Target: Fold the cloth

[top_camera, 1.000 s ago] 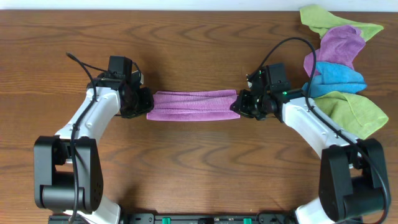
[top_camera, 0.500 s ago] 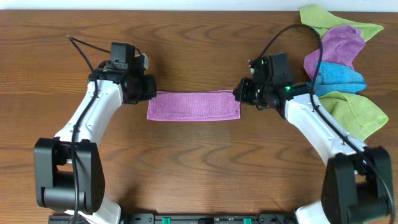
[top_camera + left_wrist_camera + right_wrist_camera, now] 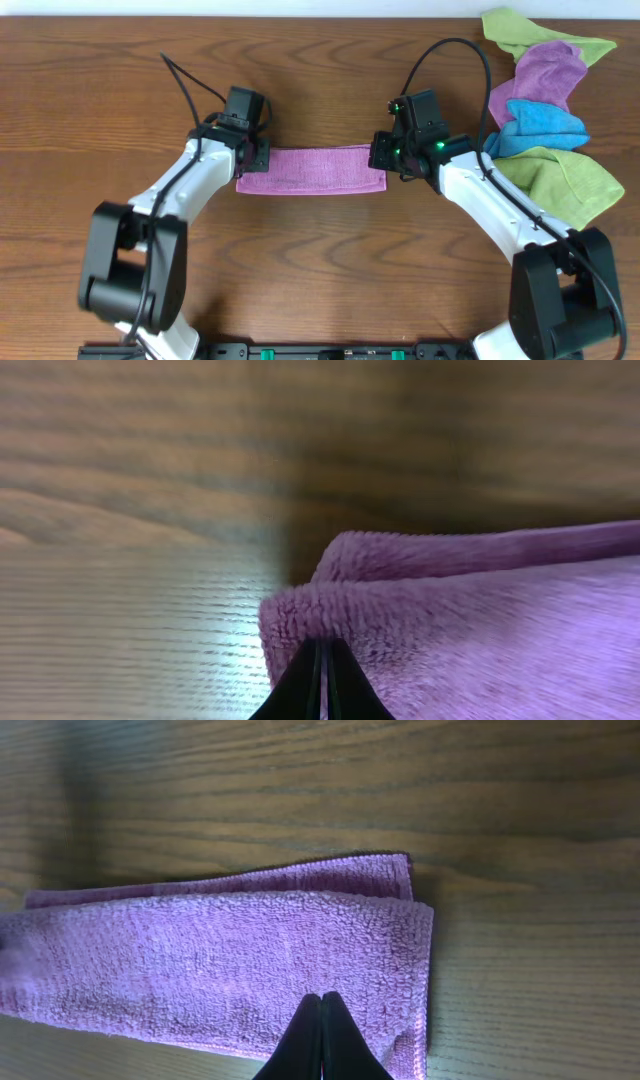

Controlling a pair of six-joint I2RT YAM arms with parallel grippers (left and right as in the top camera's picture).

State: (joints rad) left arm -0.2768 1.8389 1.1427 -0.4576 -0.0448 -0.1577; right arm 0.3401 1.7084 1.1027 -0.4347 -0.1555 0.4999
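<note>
cloth (image 3: 311, 169) lies as a long flat purple band on a brown wood-grain table (image 3: 320, 290), with two layers showing at each end. the left gripper (image 3: 323, 678) is at the cloth's left end, its fingers pressed together with the tips on the fluffy edge. the right gripper (image 3: 322, 1032) is at the cloth's right end, its fingers likewise together over the top layer. whether either one pinches any fabric cannot be told. well to the right of the cloth lies a crumpled heap: a near green cloth (image 3: 565, 180), a blue cloth (image 3: 545, 125), a mauve cloth (image 3: 545, 70) and a far green cloth (image 3: 520, 30).
</note>
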